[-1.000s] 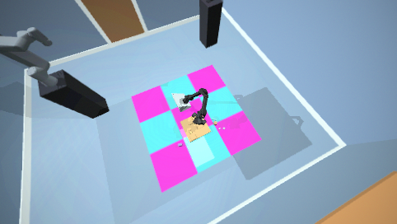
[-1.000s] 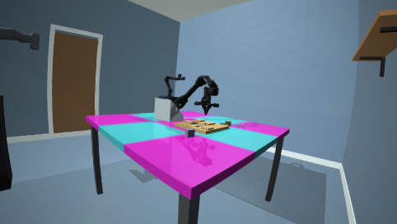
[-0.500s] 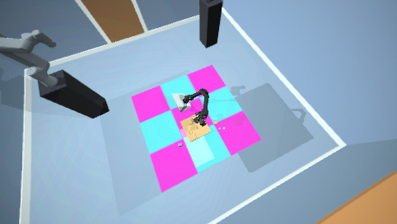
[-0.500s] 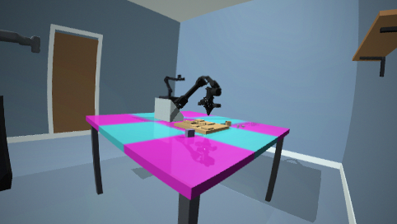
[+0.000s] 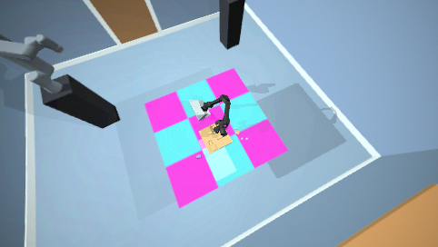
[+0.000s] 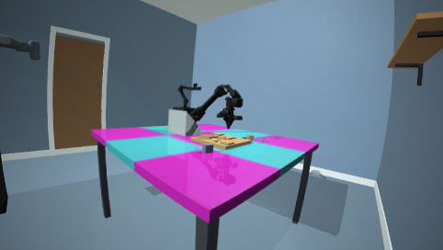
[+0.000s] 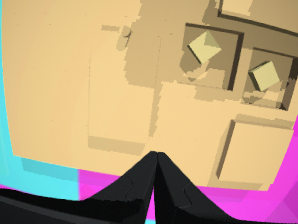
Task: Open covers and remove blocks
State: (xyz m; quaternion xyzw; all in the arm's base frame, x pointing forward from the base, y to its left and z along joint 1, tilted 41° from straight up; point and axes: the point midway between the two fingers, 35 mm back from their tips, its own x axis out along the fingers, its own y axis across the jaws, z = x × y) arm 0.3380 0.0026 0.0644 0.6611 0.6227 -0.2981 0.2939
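The tan puzzle board (image 5: 223, 144) (image 6: 226, 146) (image 7: 40, 100) lies on the table. My gripper (image 5: 223, 134) (image 6: 229, 127) (image 7: 156, 157) is shut and empty, pointing down above the board, near one edge in the wrist view. Two pale yellow blocks stand in uncovered square wells: one block (image 7: 204, 47) and, to its right, another block (image 7: 264, 76). A raised cover (image 7: 257, 152) lies beside the wells, near the board's edge. A long flat panel (image 7: 121, 100) lies left of centre, with a small pin (image 7: 126, 33) above it; whether it covers a well I cannot tell.
A grey-purple cube (image 5: 198, 156) (image 6: 208, 148) sits on the table off one side of the board. A tan block (image 5: 237, 132) (image 6: 250, 137) and small pale pieces (image 5: 243, 138) (image 6: 264, 141) lie off another side. The arm's pale base (image 6: 180, 122) stands behind the board.
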